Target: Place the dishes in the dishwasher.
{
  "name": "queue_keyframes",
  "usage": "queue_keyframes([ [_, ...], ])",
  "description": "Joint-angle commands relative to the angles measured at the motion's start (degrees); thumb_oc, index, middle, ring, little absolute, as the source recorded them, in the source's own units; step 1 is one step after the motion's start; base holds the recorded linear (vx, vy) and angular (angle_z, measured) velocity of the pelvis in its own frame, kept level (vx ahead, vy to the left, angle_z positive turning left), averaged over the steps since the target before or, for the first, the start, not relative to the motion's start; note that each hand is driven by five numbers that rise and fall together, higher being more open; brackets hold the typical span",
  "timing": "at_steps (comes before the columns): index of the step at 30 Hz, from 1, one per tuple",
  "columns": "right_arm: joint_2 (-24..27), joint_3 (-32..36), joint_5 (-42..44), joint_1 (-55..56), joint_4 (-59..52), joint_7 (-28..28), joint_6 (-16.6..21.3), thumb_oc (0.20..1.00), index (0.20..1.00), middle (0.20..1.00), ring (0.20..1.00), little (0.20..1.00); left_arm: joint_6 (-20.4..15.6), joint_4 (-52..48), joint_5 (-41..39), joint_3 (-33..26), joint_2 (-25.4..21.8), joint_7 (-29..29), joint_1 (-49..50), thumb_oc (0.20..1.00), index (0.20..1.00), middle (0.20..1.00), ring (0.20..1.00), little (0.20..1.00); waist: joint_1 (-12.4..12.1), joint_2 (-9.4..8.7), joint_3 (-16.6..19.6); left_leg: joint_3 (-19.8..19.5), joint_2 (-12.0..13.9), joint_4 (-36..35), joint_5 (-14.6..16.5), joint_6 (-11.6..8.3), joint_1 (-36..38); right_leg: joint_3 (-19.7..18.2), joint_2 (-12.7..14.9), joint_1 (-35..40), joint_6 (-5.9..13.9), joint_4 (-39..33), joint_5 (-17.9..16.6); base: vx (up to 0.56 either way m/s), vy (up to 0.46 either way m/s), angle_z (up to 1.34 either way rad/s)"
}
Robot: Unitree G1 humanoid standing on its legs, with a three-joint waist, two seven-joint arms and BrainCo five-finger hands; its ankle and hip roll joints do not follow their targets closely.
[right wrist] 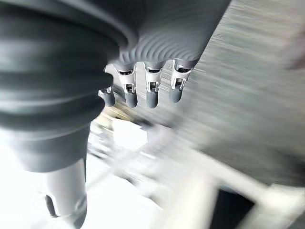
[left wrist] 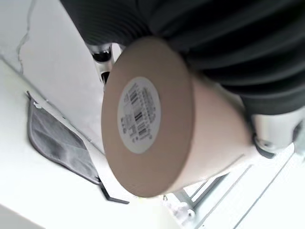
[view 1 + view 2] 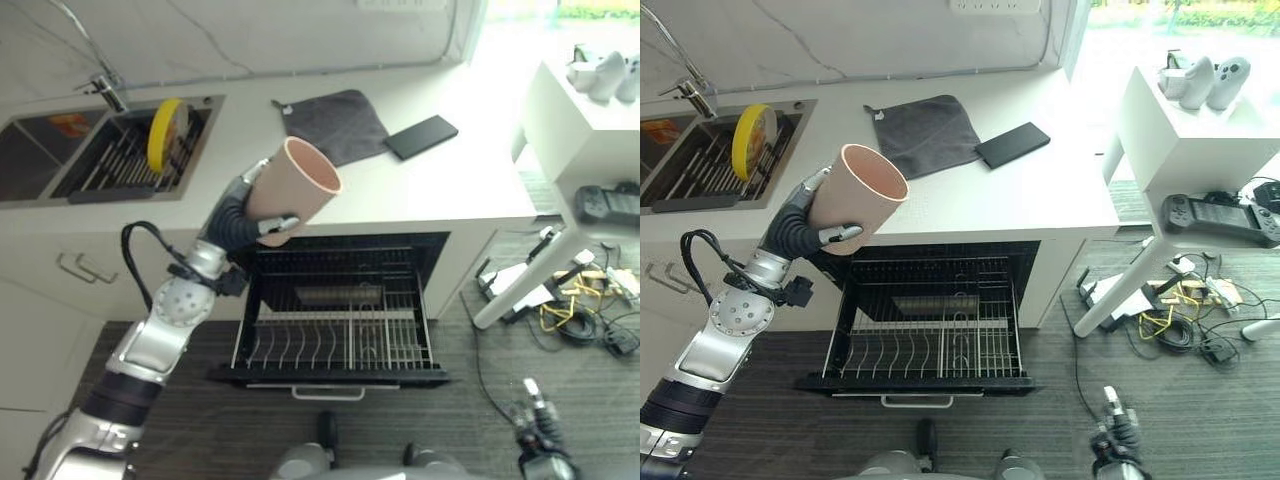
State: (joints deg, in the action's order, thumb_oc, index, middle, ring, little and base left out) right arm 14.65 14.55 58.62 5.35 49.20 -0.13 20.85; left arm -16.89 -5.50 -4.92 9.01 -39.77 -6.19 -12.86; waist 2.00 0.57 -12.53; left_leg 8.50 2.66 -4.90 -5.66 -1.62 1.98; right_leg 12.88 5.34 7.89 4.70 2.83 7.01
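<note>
My left hand (image 3: 238, 215) is shut on a pinkish-beige cup (image 3: 300, 190), raised at counter-edge height above the left rear of the open dishwasher. The cup is tilted, its mouth pointing up and to the right. In the left wrist view its labelled base (image 2: 143, 119) faces the camera, with the thumb and fingers wrapped round its wall. The dishwasher's wire rack (image 3: 330, 377) is pulled out below the counter, and I see no dishes in it. A yellow plate (image 3: 165, 130) stands on edge in the sink rack. My right hand (image 3: 535, 415) hangs low near the floor, fingers (image 1: 151, 93) relaxed, holding nothing.
A grey cloth (image 3: 335, 122) and a black phone (image 3: 421, 136) lie on the white counter behind the cup. The sink (image 3: 60, 150) is at the far left. A white side table (image 3: 580, 130) stands at the right, with cables on the floor beneath it.
</note>
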Motion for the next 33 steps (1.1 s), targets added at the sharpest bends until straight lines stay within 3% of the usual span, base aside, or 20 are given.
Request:
queue_keyframes([
  [1, 3.1, 0.5, -7.5, 0.5, -10.7, -1.8, 9.0, 1.0, 1.0, 1.0, 1.0, 1.0, -1.7, 1.6, -10.7, -2.3, 4.2, -2.3, -1.1, 0.2, 0.2, 0.2, 0.2, 0.2, 1.4, 0.54, 0.5, 4.6, 4.4, 3.0, 6.5, -1.5, 3.5, -0.3, 4.4, -3.4, 4.35, -0.4, -5.3, -0.05, -0.041, -0.07],
  [5, 2.8, 0.7, -13.0, 1.2, -25.2, 4.5, 9.3, 1.0, 1.0, 1.0, 1.0, 1.0, -3.9, 3.6, -18.3, -2.4, 10.3, -2.3, 1.6, 0.2, 0.2, 0.2, 0.2, 0.2, 2.4, -0.42, 0.5, 4.7, 4.3, 4.3, 7.4, -1.1, 3.6, -0.6, 4.6, -3.7, 4.21, 0.0, -5.3, -0.06, -0.034, -0.19],
  [7, 4.8, -1.1, -23.0, 0.8, -34.9, 4.9, 9.3, 1.0, 1.0, 1.0, 1.0, 1.0, -6.0, 6.0, -21.5, -2.3, 14.0, -1.1, 2.6, 0.2, 0.2, 0.2, 0.2, 0.2, 3.1, -1.16, 0.5, 5.3, 4.3, 5.2, 8.0, -1.07, 3.9, -0.7, 4.9, -3.7, 4.3, 0.2, -5.3, -0.05, -0.025, -0.13],
  [10, 5.6, -3.0, -23.4, -0.1, -41.2, 7.4, 8.2, 1.0, 1.0, 1.0, 1.0, 1.0, -7.7, 8.2, -23.4, -1.5, 16.7, 0.5, 2.5, 0.2, 0.2, 0.2, 0.2, 0.2, 3.8, -1.53, 0.9, 5.9, 4.4, 5.7, 8.0, -1.09, 3.7, -1.1, 4.9, -4.4, 4.23, 0.3, -5.6, -0.04, -0.009, -0.18],
  [13, 7.1, -7.2, -22.5, -2.2, -47.8, 14.7, 7.8, 1.0, 1.0, 1.0, 1.0, 1.0, -8.4, 10.6, -33.5, 1.2, 21.3, 8.5, 0.9, 0.2, 0.2, 0.2, 0.2, 0.2, 4.7, -1.57, 1.6, 6.5, 4.5, 6.0, 8.2, -1.21, 4.2, -1.8, 4.8, -4.6, 4.05, 0.2, -5.7, -0.02, 0.018, -0.31],
  [17, 7.4, -10.9, -20.2, -3.3, -51.6, 18.7, 4.6, 1.0, 1.0, 1.0, 1.0, 1.0, -9.6, 12.0, -32.3, 3.2, 22.7, 8.2, -0.2, 0.2, 0.2, 0.2, 0.2, 0.2, 5.0, -1.37, 2.0, 6.7, 4.5, 6.0, 8.3, -1.37, 4.5, -2.2, 4.7, -4.5, 3.96, 0.2, -5.7, 0.0, 0.012, -0.14],
  [18, 7.6, -13.6, -19.1, -4.1, -54.4, 21.3, 1.0, 1.0, 1.0, 1.0, 1.0, 1.0, -10.9, 11.7, -30.4, 4.4, 22.8, 7.4, -0.5, 0.2, 0.2, 0.2, 0.2, 0.2, 4.9, -1.28, 2.4, 6.9, 4.5, 5.6, 8.2, -1.47, 5.0, -2.2, 4.6, -4.1, 3.85, -0.3, -5.7, 0.01, 0.001, -0.16],
  [23, 8.2, -17.1, -18.9, -5.8, -57.9, 23.0, -0.1, 1.0, 1.0, 1.0, 1.0, 1.0, -13.6, 9.8, -28.6, 5.7, 22.3, 8.0, 0.0, 0.2, 0.2, 0.2, 0.2, 0.2, 4.0, -1.26, 2.9, 6.6, 4.7, 5.4, 8.1, -1.73, 5.4, -1.7, 4.5, -3.5, 3.62, -0.7, -5.6, 0.0, 0.0, -0.01],
  [24, 8.9, -18.4, -19.9, -7.2, -59.4, 22.3, -2.5, 1.0, 1.0, 1.0, 1.0, 1.0, -16.4, 8.2, -22.3, 6.4, 21.6, 4.0, 0.1, 0.2, 0.2, 0.2, 0.2, 0.2, 3.1, -1.32, 3.2, 6.1, 4.8, 5.4, 8.2, -1.85, 5.5, -1.1, 4.4, -3.0, 3.43, -0.9, -5.4, 0.03, -0.022, 0.05],
  [27, 9.3, -19.4, -20.9, -8.3, -59.8, 21.7, -3.4, 1.0, 1.0, 1.0, 1.0, 1.0, -18.2, 6.8, -17.0, 6.5, 21.0, -0.6, 0.2, 0.2, 0.2, 0.2, 0.2, 0.2, 2.4, -1.39, 3.5, 5.7, 4.8, 5.2, 8.1, -1.99, 5.7, -0.6, 4.4, -2.4, 3.23, -1.2, -5.2, 0.03, -0.018, 0.06],
  [30, 9.9, -20.9, -20.9, -10.2, -60.1, 19.1, -1.1, 1.0, 1.0, 1.0, 1.0, 1.0, -20.8, 5.4, -6.2, 6.8, 19.7, -9.1, 0.3, 0.2, 0.2, 0.2, 0.2, 0.2, 1.1, -1.59, 3.8, 5.0, 4.9, 4.9, 8.0, -2.19, 5.7, 0.1, 4.2, -1.9, 3.06, -1.5, -5.0, 0.02, -0.033, 0.12],
  [33, 10.2, -22.0, -23.0, -11.8, -60.7, 15.2, -0.3, 1.0, 1.0, 1.0, 1.0, 1.0, -20.7, 4.8, 2.1, 7.1, 18.6, -18.8, 0.1, 0.2, 0.2, 0.2, 0.2, 0.2, 0.1, -1.68, 3.9, 4.3, 4.8, 4.4, 8.0, -2.24, 5.9, 0.7, 4.1, -1.3, 2.89, -1.6, -4.8, 0.02, -0.033, 0.12],
])
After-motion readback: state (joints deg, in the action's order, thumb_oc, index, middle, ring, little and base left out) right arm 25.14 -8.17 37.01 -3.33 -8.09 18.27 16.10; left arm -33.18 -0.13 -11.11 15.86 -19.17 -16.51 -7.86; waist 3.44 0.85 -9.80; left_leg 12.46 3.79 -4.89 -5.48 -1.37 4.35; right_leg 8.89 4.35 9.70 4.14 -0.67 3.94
